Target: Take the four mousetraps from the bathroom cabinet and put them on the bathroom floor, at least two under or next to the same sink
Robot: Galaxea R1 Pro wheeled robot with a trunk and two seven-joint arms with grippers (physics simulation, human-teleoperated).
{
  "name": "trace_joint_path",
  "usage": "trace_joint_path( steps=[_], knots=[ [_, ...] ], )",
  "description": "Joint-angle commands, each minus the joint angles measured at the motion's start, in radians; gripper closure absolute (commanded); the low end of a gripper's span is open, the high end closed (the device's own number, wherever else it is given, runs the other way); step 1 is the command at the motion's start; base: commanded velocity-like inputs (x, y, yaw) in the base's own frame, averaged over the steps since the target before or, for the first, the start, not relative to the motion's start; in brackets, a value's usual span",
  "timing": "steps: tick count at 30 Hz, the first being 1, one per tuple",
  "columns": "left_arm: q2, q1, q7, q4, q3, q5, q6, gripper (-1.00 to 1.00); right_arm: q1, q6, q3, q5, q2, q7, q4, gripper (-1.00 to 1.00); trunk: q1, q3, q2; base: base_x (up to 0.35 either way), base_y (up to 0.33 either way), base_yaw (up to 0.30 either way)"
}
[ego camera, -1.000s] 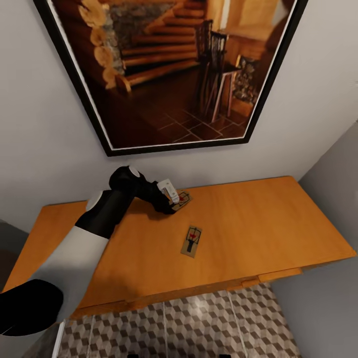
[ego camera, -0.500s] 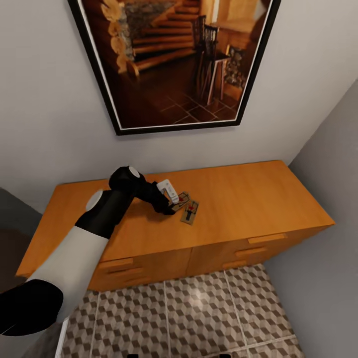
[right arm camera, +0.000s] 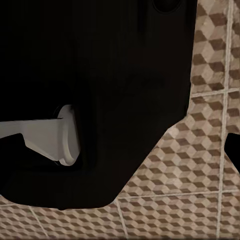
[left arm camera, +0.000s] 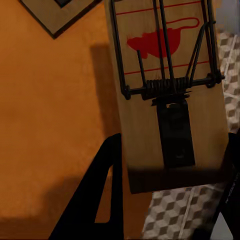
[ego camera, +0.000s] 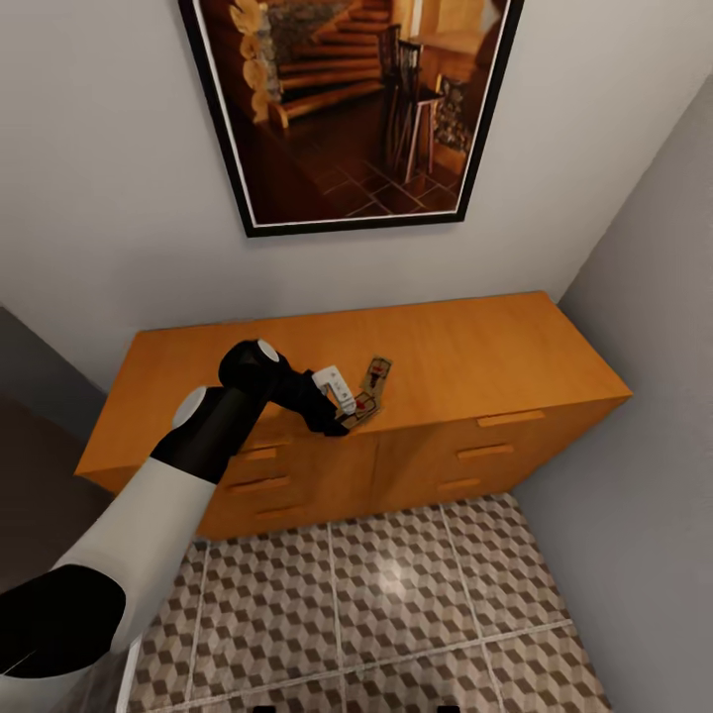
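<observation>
- My left gripper (ego camera: pixel 349 414) is clenched on a mousetrap (ego camera: pixel 360 408), holding it by one end with the board lying flat between my fingers; in my left wrist view the held mousetrap (left arm camera: pixel 165 95) shows its red bait mark and dark spring bar.
- A second ago this trap lay on the cabinet (ego camera: pixel 465 347) top, back toward the wall; now it hangs at the cabinet's front edge, partly out over the bathroom floor (ego camera: pixel 396 594).
- The second mousetrap (ego camera: pixel 376 373) rests on the cabinet top just behind the one I hold, and a corner of it shows in my wrist view (left arm camera: pixel 60 15).
- The whole view has pulled back from the cabinet, so I judge the base is backing away with the trap in hand.
- That means the pick is done and the carry toward the sink has begun.
- My right gripper: the right wrist view is mostly dark robot body above the floor tiles, so I cannot tell how those fingers stand.
</observation>
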Motion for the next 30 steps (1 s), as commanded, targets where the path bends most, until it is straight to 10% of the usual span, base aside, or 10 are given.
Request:
trace_joint_path(
  steps=[1,22,30],
  knots=[
    [0.0,0.001,-0.008,-0.001,0.0,-0.009,0.006,1.0,-0.001,-0.005,0.006,-0.011,0.0,0.005,0.002,-1.0,0.0,-0.001,-0.002,-0.333,0.0,0.0],
    [0.0,0.031,-0.008,0.006,-0.002,-0.009,0.006,1.0,-0.001,-0.005,0.006,-0.011,-0.001,0.005,0.002,-1.0,0.0,-0.001,-0.002,-0.333,0.0,0.0],
    [-0.006,0.221,0.006,0.087,-0.101,-0.012,0.002,1.0,-0.001,-0.005,0.006,-0.011,-0.004,0.004,-0.002,-1.0,0.0,-0.001,-0.002,-0.147,0.0,0.0]
  ],
)
